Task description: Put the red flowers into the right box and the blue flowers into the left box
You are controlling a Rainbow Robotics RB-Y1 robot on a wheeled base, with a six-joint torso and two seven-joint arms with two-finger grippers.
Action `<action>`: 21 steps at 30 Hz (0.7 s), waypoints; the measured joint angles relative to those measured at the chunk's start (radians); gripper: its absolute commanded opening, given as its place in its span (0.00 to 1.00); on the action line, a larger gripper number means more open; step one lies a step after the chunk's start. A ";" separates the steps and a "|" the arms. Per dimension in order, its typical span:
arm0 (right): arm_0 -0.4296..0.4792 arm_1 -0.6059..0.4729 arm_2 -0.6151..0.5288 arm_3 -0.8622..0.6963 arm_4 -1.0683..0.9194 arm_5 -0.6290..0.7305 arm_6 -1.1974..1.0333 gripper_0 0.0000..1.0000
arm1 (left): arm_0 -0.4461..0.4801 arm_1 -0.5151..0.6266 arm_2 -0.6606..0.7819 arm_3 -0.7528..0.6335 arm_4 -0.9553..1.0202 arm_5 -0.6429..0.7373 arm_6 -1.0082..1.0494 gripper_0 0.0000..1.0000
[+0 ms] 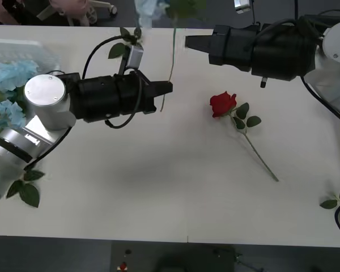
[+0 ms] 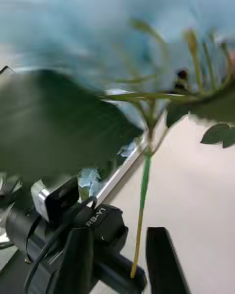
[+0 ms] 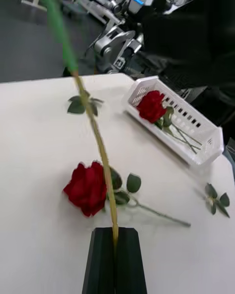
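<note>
Between my two black arms hangs a thin green flower stem (image 1: 171, 62); a red rose (image 1: 222, 104) lies beneath on open white table (image 1: 130, 192).

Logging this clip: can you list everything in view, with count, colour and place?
Table: one, white, in front of the robot.
Left box: one, pale, at the table's left edge.
Blue flowers: two, pale blue, in the left box.
Held blue flower: one, green stem, head raised at the table's far edge.
Red rose: one, lying on the table right of centre.
Right box: one, white, slotted, with at least two boxed red roses in it.
Leaf sprigs: three, green, loose on the table.
Left claw: black, shut on the stem's lower end.
Right claw: black, beside the stem, higher up.
</note>
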 measured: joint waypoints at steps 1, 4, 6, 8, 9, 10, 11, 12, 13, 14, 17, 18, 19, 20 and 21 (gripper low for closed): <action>0.000 0.000 0.000 0.000 0.002 0.000 0.000 1.00 | 0.003 0.050 -0.028 0.000 0.059 -0.006 0.000 0.00; 0.000 0.000 0.000 0.000 0.004 0.000 0.000 1.00 | 0.011 0.234 -0.095 -0.008 0.189 -0.007 0.000 0.00; 0.000 0.000 0.000 0.000 0.004 0.000 0.000 1.00 | 0.013 0.380 -0.113 -0.040 0.205 0.011 0.000 0.00; 0.000 -0.001 0.000 0.000 0.004 0.000 0.000 1.00 | 0.018 0.536 -0.110 -0.084 0.234 0.068 0.001 0.00; -0.001 -0.001 0.000 0.000 0.004 0.001 0.000 1.00 | 0.023 0.614 -0.106 -0.101 0.259 0.106 0.002 0.00; -0.001 -0.001 0.000 0.000 0.004 0.003 0.000 1.00 | 0.031 0.690 -0.099 -0.109 0.287 0.147 0.007 0.00; -0.001 -0.004 0.000 0.000 0.004 0.015 0.000 1.00 | 0.040 0.761 -0.090 -0.109 0.309 0.196 0.023 0.00; -0.001 -0.010 0.000 0.000 0.004 0.042 0.000 1.00 | 0.052 0.825 -0.080 -0.102 0.323 0.236 0.040 0.00; -0.001 -0.022 0.001 0.001 0.004 0.076 0.000 1.00 | 0.069 0.885 -0.065 -0.087 0.331 0.276 0.061 0.00; -0.001 -0.038 0.003 0.003 0.004 0.112 0.000 1.00 | 0.089 0.936 -0.047 -0.065 0.333 0.306 0.075 0.00; -0.001 -0.110 0.052 0.006 0.029 0.154 -0.016 1.00 | 0.172 1.017 0.044 0.054 0.316 0.381 0.082 0.00; -0.003 -0.138 0.085 0.006 0.048 0.151 -0.037 1.00 | 0.204 1.021 0.081 0.102 0.301 0.398 0.082 0.00; -0.005 -0.163 0.123 0.007 0.076 0.148 -0.072 1.00 | 0.233 1.018 0.113 0.148 0.285 0.407 0.082 0.00; -0.008 -0.185 0.160 0.007 0.105 0.147 -0.117 1.00 | 0.255 1.010 0.135 0.197 0.271 0.410 0.082 0.00; -0.012 -0.203 0.200 0.007 0.149 0.147 -0.169 1.00 | 0.272 0.998 0.147 0.252 0.261 0.411 0.081 0.00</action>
